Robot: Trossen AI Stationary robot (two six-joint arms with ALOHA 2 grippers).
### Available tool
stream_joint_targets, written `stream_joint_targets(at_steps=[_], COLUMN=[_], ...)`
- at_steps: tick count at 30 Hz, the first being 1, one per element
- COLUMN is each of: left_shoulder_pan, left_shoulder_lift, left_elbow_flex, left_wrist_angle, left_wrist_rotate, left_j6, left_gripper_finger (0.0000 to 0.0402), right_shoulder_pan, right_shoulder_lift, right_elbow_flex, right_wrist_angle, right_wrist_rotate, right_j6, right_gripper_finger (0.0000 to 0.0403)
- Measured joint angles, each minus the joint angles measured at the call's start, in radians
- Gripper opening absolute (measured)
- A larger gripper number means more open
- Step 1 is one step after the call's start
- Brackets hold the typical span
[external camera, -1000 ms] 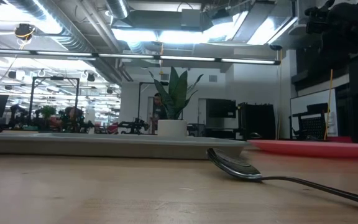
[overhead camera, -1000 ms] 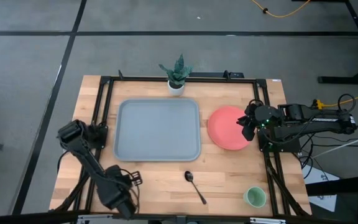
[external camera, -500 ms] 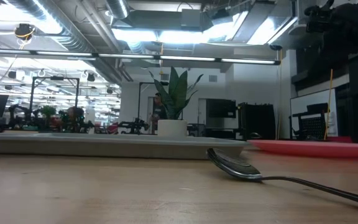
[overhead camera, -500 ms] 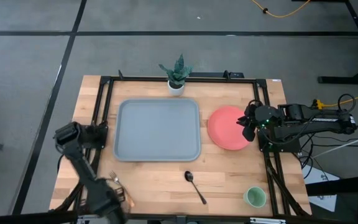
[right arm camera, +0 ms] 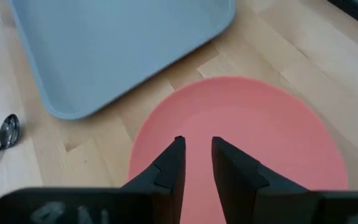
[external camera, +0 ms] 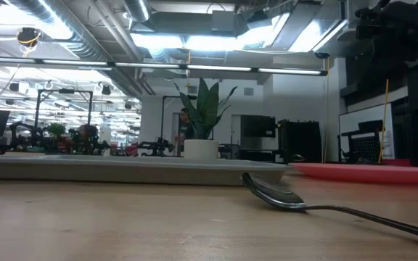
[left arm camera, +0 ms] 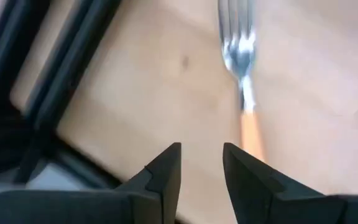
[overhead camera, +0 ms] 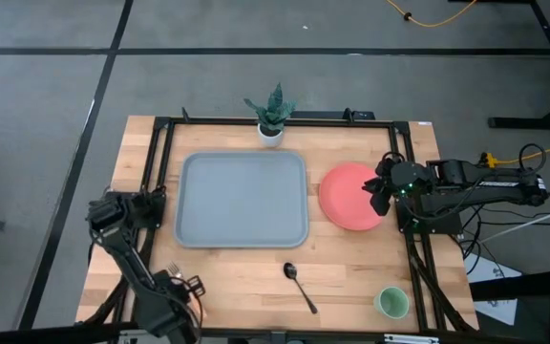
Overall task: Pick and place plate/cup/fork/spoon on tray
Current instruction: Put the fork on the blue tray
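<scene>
The left gripper [left arm camera: 201,163] hangs over the fork [left arm camera: 242,81] at the lower left of the high view, jaws parted and empty. The slim orange handle lies flat on the table [overhead camera: 246,275], so the jaws could close beside it or skid it toward the near edge. The right gripper [right arm camera: 196,155] hovers over the plate [overhead camera: 349,197], right of centre, jaws parted, holding nothing; a pinch on the thin rim could slip. There is one tray [overhead camera: 243,199], bare at centre, one plate, one fork, one spoon [overhead camera: 300,286] at lower centre, one cup [overhead camera: 391,303] at lower right, and one potted plant [overhead camera: 270,115].
</scene>
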Motion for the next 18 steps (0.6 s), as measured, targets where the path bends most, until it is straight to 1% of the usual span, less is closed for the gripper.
stream_joint_targets(at_steps=[2,5,8,14,18], left_shoulder_pan=[0.010,0.015,0.035,0.077,0.106], left_shoulder_lift=[-0.009,-0.006,-0.007,-0.007,-0.007], left_elbow_flex=[0.001,0.000,0.000,0.000,0.000], left_wrist_angle=[-0.018,0.007,-0.005,-0.038,-0.010], left_wrist_rotate=[-0.016,-0.069,-0.074,-0.056,0.005], left_j6=[0.015,0.020,0.042,0.110,0.119], left_gripper_finger=[0.0112,0.0112,0.0112,0.0112,0.0112], right_shoulder_pan=[0.000,0.000,0.000,0.000,0.000], right_shoulder_lift=[0.001,0.007,0.008,0.009,0.009], right_elbow_flex=[0.000,0.000,0.000,0.000,0.000], right_wrist_angle=[-0.002,-0.003,-0.003,-0.002,-0.002], right_wrist_rotate=[0.000,0.000,0.000,0.000,0.000], right_j6=[-0.004,-0.027,-0.040,-0.055,-0.054], right_gripper_finger=[0.0083,0.0083,0.0083,0.0083,0.0083])
